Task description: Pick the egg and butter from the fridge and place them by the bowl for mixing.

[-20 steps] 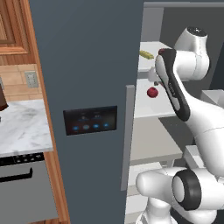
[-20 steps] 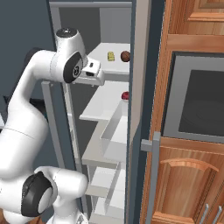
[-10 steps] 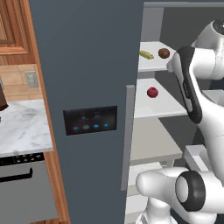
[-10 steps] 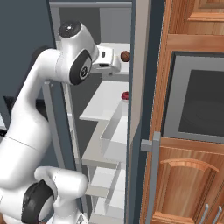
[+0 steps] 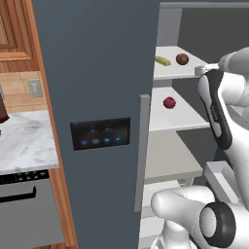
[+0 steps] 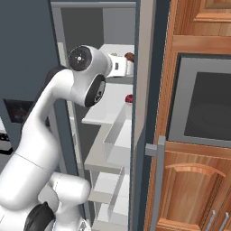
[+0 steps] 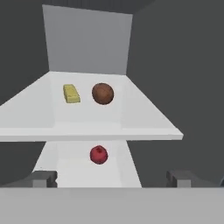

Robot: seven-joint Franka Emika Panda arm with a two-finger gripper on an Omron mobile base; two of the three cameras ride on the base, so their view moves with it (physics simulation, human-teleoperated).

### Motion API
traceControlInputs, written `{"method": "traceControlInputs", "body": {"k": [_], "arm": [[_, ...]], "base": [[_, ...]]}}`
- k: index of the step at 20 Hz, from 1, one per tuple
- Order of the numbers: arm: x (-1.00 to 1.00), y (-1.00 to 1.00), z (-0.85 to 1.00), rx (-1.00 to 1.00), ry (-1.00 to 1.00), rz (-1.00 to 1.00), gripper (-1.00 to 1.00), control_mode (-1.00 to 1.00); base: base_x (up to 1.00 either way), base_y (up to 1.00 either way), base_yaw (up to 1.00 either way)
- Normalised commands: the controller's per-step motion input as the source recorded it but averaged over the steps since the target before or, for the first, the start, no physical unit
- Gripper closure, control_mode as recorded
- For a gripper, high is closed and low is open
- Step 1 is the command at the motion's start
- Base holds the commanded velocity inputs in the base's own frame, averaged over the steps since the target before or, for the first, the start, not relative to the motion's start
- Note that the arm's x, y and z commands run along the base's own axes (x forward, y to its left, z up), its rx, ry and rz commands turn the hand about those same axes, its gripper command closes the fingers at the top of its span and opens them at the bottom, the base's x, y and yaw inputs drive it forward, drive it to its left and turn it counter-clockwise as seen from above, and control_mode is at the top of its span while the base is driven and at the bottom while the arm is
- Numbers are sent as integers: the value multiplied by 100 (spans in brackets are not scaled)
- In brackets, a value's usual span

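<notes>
Fridge [image 5: 97, 73] interior stands exposed, dark blue-grey door to the left of the opening in the left base view, carrying a black blue-lit panel [image 5: 100, 133] and a long grey vertical handle [image 5: 141, 151]. Butter [image 7: 71, 93], a small pale yellow block, lies on the upper white shelf [image 7: 144, 120], left of centre in the hand view. Just beside it, on its right and not touching, sits a brown round item, presumably the egg [image 7: 103, 93]. A small red round fruit [image 7: 99, 154] rests on the shelf below, near that shelf's middle. All three items also show in the left base view: butter [image 5: 163, 61], egg [image 5: 182, 59], red fruit [image 5: 169, 102].

The gripper [image 7: 111, 178] is held in front of the shelves, well apart from every item and slightly above the level of the upper shelf. Its fingertips [image 7: 43, 178] are spread wide, one at each lower corner of the hand view, holding nothing. In the right base view the hand [image 6: 118, 67] is raised to the upper shelf's height at the fridge opening.

Marble counter [image 5: 24, 141] lies left of the fridge; a built-in oven [image 6: 200, 106] in wooden cabinetry stands to its right.
</notes>
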Motion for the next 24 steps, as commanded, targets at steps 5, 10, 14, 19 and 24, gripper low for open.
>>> {"method": "traceControlInputs", "body": {"k": [5, 10, 14, 19, 24], "arm": [[28, -2, 38, 10, -1, -1, -100, -100], [21, 0, 65, 16, 1, 0, -100, -100], [1, -2, 37, 14, 0, 0, -100, -100], [5, 0, -4, -2, 2, 0, -100, -100], [15, 0, -4, -1, 16, 0, -100, -100]], "base": [[0, 0, 0], [0, 0, 0], [0, 0, 0], [0, 0, 0], [0, 0, 0]]}}
